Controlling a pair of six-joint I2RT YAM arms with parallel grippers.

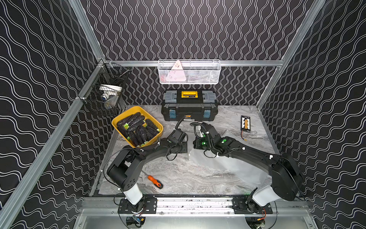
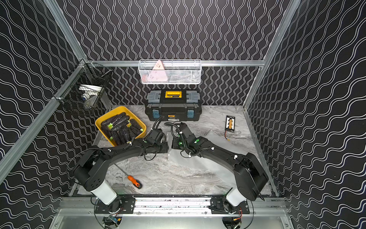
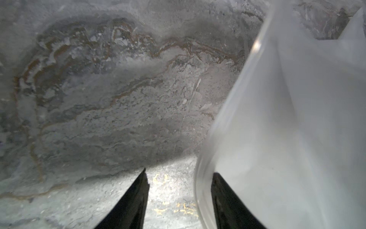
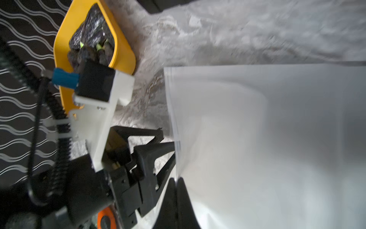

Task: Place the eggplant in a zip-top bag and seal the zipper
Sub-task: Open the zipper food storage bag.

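Wrist cams only: right gripper (image 4: pixel 176 183) clamps bag (image 4: pixel 277 138); left gripper (image 3: pixel 179 198) fingers apart, straddling rim.

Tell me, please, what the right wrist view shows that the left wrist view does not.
Only the right wrist view shows the yellow bin of eggplants, the left gripper seen from outside, and the right gripper shut on the edge of the zip-top bag. Only the left wrist view shows the left gripper's own open jaws from behind, with the bag's rim curving between them. Both views show the translucent bag and the marble table.
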